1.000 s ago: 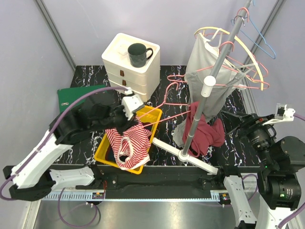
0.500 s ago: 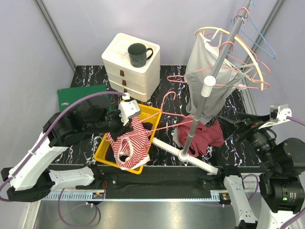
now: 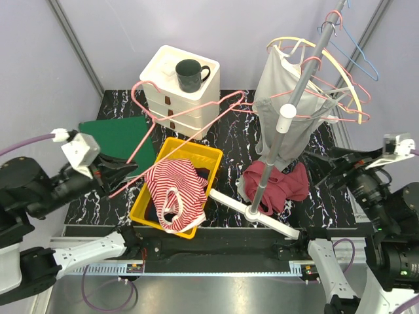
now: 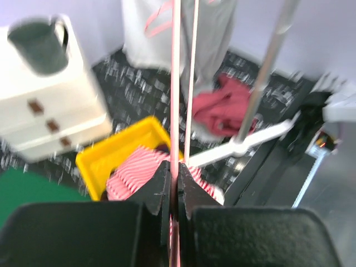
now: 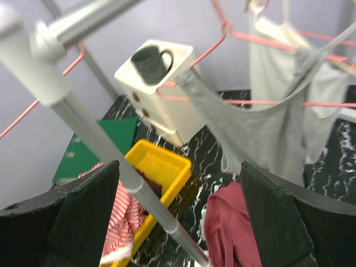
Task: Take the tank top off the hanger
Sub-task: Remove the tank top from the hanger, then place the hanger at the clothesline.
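Pink wire at far left, pinched between the fully closed jaws of the left gripper (image 4: 174, 172), with nothing in that grip but the bare hanger (image 4: 176, 83). Slants up and rightward from there, above the green mat (image 3: 124, 134) and close past the white drawer unit (image 3: 167, 75). Could pivot in so narrow a pinch, and could then clip the mug (image 3: 190, 74) standing on top. Worth moving slowly, and away from the drawers.

Next along, and off the hanger already by the look of it: striped tank top (image 3: 171, 190), draped in the yellow bin (image 3: 186, 149) and spilling over the near rim. Might slide out onto the table (image 3: 229, 140) if caught by a low sweep of the wire, or simply under its own hanging weight.

Further right: rack pole (image 3: 288, 111), grey tank tops (image 3: 272, 82) hung up high, maroon garment (image 3: 288, 183) heaped at the base. Easy to snag with the hanger's far corner, near them in the overhead view.

Far right: right gripper (image 5: 179, 206), spread wide, holding nothing, close by the pole. Risks knocking the rack on any careless advance.
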`<state>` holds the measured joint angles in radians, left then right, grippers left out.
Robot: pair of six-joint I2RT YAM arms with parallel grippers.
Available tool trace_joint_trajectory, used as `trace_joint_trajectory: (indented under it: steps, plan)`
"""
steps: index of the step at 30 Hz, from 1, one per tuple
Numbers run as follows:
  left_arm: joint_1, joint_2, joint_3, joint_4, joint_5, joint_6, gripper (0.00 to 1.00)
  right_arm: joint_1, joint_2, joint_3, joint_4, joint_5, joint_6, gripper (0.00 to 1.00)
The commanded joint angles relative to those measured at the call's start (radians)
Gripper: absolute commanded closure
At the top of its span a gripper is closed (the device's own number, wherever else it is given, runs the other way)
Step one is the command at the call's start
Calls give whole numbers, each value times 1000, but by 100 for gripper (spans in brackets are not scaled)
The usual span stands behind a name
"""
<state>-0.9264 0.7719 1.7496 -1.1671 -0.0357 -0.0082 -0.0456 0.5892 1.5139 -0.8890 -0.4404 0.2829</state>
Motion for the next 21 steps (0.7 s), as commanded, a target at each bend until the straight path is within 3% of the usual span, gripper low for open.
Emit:
trace_joint_trajectory:
  steps: [1, 5, 9, 16, 21]
  plan:
    - [1, 131, 40, 60, 151, 69, 100, 6, 43, 126, -37, 244, 35, 4]
    - [1, 231, 74, 98, 262, 158, 100, 6, 72, 245, -65, 376, -10, 3]
    - [1, 387, 224, 57, 387, 235, 100, 6, 98, 292, -125, 400, -56, 4]
    - [0, 595, 433, 26, 460, 332, 100, 6, 3, 88, -99, 319, -70, 5]
    - [1, 713, 534, 12, 531, 341, 100, 6, -29, 52, -99, 322, -82, 4]
